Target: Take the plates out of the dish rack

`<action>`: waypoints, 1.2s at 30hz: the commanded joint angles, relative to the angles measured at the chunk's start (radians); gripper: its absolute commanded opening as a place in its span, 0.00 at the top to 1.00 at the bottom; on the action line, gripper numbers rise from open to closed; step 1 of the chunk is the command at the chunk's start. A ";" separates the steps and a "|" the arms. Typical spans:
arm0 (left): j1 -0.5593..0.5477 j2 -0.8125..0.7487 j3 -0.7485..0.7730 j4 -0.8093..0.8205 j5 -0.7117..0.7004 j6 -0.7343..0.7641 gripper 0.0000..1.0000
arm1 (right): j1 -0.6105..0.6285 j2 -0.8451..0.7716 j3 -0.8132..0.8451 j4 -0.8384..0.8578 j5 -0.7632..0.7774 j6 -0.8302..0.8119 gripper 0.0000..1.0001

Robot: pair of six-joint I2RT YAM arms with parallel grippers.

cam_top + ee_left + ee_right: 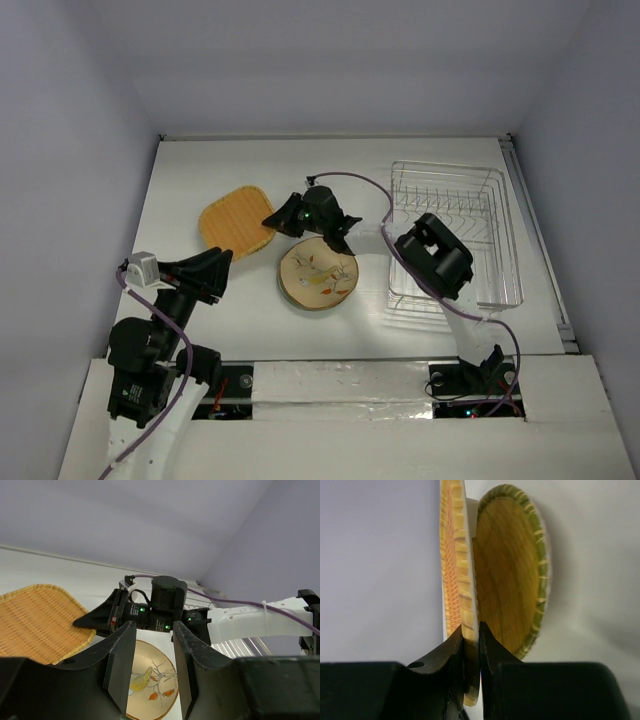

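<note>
Orange rounded-square woven plate (235, 221): sat at 9 o'clock on the white table (200, 175), well apart from the silver wire dish rack (455, 235) at 3 o'clock.
Right gripper (471, 635): clamped on that plate's 3 o'clock rim.
Left gripper (154, 627): slightly open, empty.
Risk: the thin rim pinch could slip, or the plate could knock the cream floral plate (318, 275) nearby. A green-rimmed plate (520, 580) possibly lay underneath.
Writing: none legible.

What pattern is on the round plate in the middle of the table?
Cream plate, printed with a branch and orange leaves; clearest in left wrist view.
</note>
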 commanded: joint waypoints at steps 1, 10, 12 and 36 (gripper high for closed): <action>0.008 0.023 0.015 0.037 0.013 -0.004 0.67 | 0.011 -0.008 0.055 0.112 0.047 0.050 0.89; 0.017 0.031 0.015 0.039 0.016 -0.004 0.67 | 0.020 -0.017 0.061 0.002 0.071 -0.004 0.34; 0.017 0.031 0.015 0.037 0.016 -0.004 0.67 | 0.020 -0.049 0.057 -0.030 0.088 -0.028 0.22; 0.047 0.066 0.018 0.033 0.012 -0.004 0.19 | 0.039 -0.409 -0.230 -0.234 0.364 -0.286 0.30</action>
